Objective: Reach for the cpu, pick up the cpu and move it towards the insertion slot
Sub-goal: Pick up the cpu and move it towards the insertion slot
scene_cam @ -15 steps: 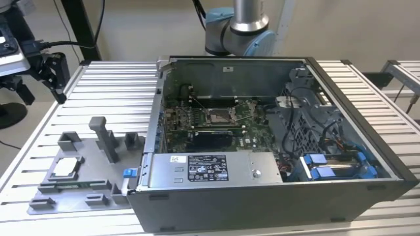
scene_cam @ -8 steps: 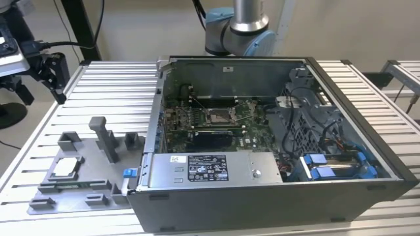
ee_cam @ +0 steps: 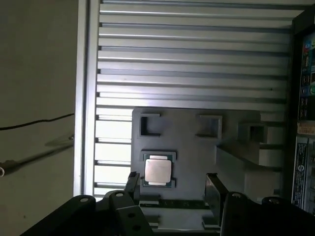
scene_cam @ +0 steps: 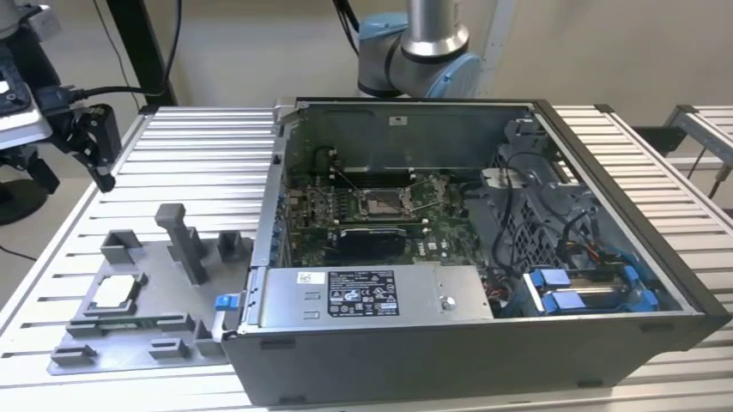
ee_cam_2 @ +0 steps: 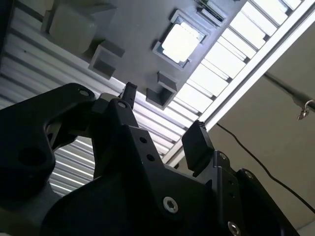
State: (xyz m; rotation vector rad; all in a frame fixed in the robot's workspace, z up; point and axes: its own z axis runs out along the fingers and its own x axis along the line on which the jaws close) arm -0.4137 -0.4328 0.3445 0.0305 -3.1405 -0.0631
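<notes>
- While I watch through the first wrist view, the arm's black two-fingered gripper (ee_cam: pixel 172 186) hangs over the flat grey plastic tray (ee_cam: pixel 192 147). Its jaws are spread wide with nothing between them.
- I see the cpu (ee_cam: pixel 158 170), a small flat square chip with a silvery-white metal top and a thin blue-green rim, lying flat in its square recess on that tray. Nothing touches it.
- One fingertip (ee_cam: pixel 132 181) sits just beside the chip's edge in that view. The other fingertip (ee_cam: pixel 212 183) is farther off, so the chip lies off-centre in the gap.
- From the second wrist view, the cpu (ee_cam_2: pixel 181 42) shows past the fingertips, clearly apart from both.
- On the exterior view, the tray (scene_cam: pixel 149 348) rests on the slatted silver aluminium table (scene_cam: pixel 195 146), towards the exterior view's left of the open dark grey computer case (scene_cam: pixel 458 360), and the cpu (scene_cam: pixel 115 292) lies on the tray's near-left part.
- Beside the chip, I can make out several grey upright posts (scene_cam: pixel 184 245) standing on the tray.
- Inside the case is the insertion slot (scene_cam: pixel 382 203), a square socket with a shiny silver metal frame and a dark centre. It sits on the green circuit board (scene_cam: pixel 435 236), well apart from the cpu.
</notes>
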